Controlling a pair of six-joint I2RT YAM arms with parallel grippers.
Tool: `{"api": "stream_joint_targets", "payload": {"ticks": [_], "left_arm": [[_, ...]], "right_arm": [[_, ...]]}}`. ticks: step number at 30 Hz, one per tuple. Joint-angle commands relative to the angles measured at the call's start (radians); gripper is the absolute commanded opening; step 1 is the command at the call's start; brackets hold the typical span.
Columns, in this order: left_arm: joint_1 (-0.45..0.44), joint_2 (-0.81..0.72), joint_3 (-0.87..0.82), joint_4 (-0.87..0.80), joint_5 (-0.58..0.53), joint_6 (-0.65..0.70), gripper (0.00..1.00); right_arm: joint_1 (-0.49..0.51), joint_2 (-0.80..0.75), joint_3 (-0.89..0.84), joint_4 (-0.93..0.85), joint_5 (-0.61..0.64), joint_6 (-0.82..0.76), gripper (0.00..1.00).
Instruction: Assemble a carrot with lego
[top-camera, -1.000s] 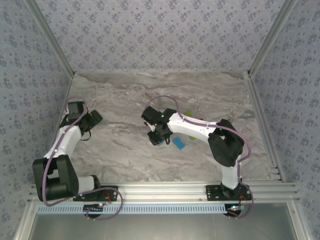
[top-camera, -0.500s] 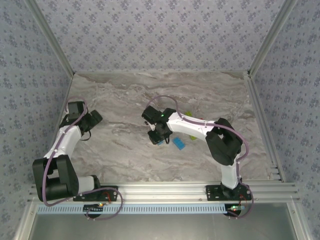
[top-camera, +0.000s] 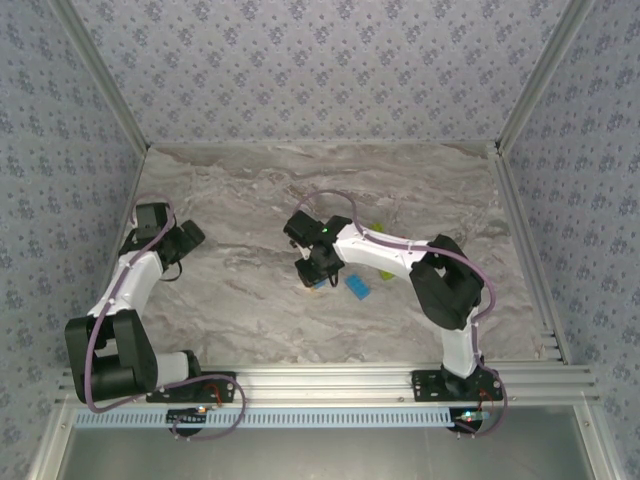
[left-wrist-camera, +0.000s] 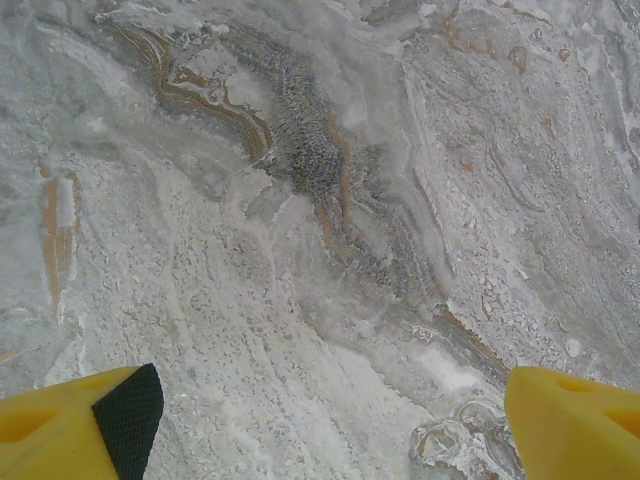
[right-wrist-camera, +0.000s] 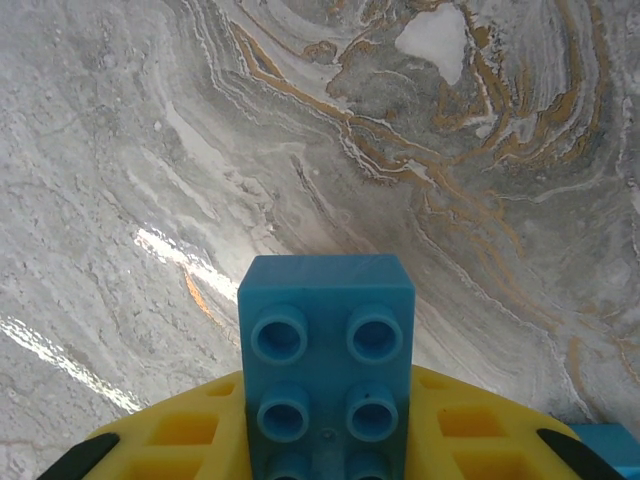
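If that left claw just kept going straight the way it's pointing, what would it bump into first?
Probably the bare marble table. The open left gripper faces it with nothing in between, though how far off it is is unclear.

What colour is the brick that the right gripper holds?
Blue; the brick shows best in the right wrist view.

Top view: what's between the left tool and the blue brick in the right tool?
Only bare table between left tool and the held blue brick, per top view.
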Motion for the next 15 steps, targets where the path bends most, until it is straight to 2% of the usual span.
{"api": "stream_joint_targets", "payload": {"ticks": [1, 15], "left_arm": [[-0.004, -0.002, 0.019, 0.003, 0.006, 0.020, 0.90], [-0.005, -0.003, 0.018, 0.003, 0.007, 0.019, 0.90]], "right_arm": [[0.001, 0.036, 0.001, -0.024, -0.026, 0.027, 0.20], [0.027, 0.092, 0.002, -0.069, -0.057, -0.006, 0.21]]}}
